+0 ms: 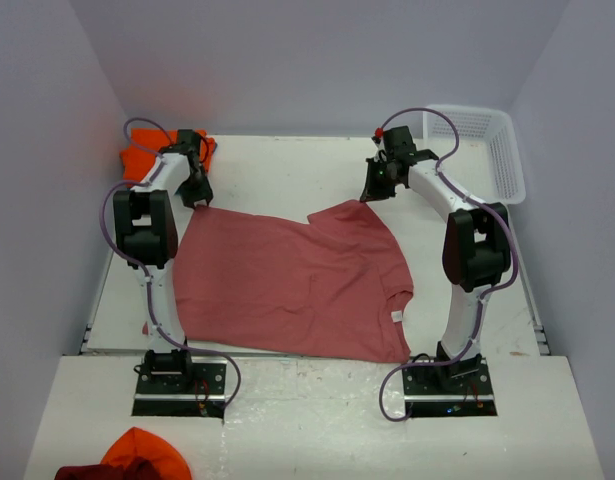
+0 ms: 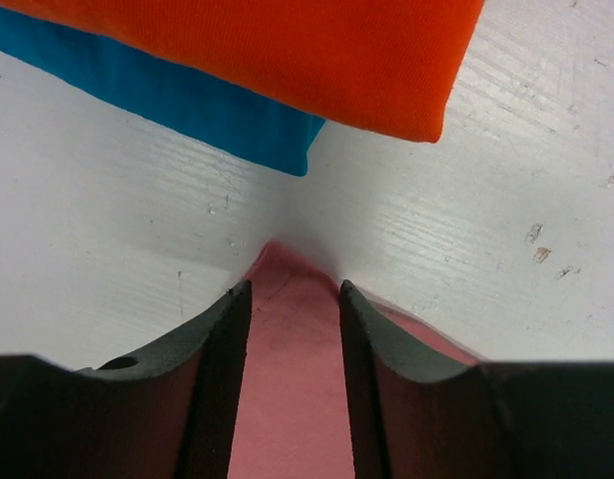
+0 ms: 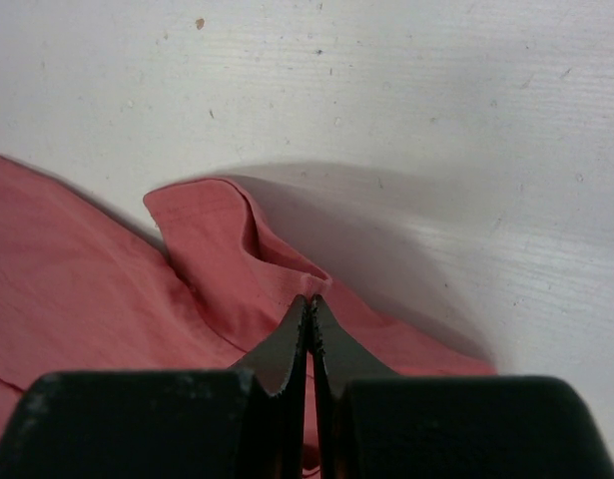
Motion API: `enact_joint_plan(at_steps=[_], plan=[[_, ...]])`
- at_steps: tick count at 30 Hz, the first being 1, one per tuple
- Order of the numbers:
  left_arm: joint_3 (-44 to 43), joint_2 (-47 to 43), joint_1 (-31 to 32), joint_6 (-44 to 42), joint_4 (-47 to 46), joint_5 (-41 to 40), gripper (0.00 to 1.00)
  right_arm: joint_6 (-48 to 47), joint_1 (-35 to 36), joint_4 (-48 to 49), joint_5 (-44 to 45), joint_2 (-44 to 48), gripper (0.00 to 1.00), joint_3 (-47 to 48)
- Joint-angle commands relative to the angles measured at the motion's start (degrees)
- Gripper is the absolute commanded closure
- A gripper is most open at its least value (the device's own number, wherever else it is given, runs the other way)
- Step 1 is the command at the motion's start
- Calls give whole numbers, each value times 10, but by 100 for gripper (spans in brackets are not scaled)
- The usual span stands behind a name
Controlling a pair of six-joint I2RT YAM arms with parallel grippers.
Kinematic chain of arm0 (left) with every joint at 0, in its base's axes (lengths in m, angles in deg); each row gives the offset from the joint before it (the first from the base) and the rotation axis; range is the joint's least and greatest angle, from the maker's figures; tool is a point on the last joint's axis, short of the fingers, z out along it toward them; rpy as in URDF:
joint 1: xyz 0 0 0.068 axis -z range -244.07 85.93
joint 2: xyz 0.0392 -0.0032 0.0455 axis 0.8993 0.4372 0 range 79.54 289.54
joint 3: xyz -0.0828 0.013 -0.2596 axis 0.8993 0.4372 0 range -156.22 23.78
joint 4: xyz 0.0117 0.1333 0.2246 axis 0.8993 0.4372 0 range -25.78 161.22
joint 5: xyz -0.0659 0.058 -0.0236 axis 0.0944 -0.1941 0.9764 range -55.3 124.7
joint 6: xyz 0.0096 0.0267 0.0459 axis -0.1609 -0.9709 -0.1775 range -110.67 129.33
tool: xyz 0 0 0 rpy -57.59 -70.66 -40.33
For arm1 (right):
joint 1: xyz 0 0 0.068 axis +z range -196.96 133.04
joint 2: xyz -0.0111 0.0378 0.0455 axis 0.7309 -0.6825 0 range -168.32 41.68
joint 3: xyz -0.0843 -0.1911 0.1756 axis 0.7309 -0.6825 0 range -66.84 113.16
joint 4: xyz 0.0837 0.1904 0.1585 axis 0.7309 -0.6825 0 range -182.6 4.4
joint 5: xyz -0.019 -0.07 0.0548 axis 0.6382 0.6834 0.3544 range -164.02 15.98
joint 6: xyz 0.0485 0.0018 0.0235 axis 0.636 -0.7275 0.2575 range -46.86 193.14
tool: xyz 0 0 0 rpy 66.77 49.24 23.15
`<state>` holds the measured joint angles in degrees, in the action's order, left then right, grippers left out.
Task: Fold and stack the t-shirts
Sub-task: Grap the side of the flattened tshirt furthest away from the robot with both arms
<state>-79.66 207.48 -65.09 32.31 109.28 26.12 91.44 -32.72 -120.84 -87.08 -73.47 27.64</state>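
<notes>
Sitting on the front ledge by the left arm's base: orange cloth (image 1: 142,448) and dark red cloth (image 1: 87,472), bunched together.

Salmon-red t-shirt (image 1: 287,285) is spread mostly flat on the table (image 1: 287,165) between the two arms. Its collar points toward the right arm, with the white tag (image 1: 396,316) showing there.

Left gripper (image 1: 197,195) is at the shirt's far-left corner. Its fingers stand apart and the cloth corner lies in the gap between them, flat, not pinched.

Right gripper (image 1: 372,190) is at the far-right sleeve with its fingers clamped together on the sleeve edge. The cloth is tented up to the tips and lifted off the table there.

Far-left table corner: orange t-shirt (image 2: 287,50), folded, lying on top of the teal-blue t-shirt (image 2: 187,100), just beyond the left gripper and apart from the salmon shirt.

Far-right corner: white lattice basket (image 1: 509,150), contents not visible.
</notes>
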Motion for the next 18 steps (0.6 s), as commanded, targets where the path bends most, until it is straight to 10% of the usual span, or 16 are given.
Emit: enact_joint_plan(at_steps=[1, 8, 18], plan=[[-3, 4, -5, 6, -10, -17, 58, -11, 1, -2, -15, 0, 100, 16], [-4, 16, -6, 9, -10, -34, 100, -9, 1, -2, 0, 3, 100, 17], [-7, -30, -7, 22, -23, -56, 100, -13, -44, -37, -2, -33, 100, 141]])
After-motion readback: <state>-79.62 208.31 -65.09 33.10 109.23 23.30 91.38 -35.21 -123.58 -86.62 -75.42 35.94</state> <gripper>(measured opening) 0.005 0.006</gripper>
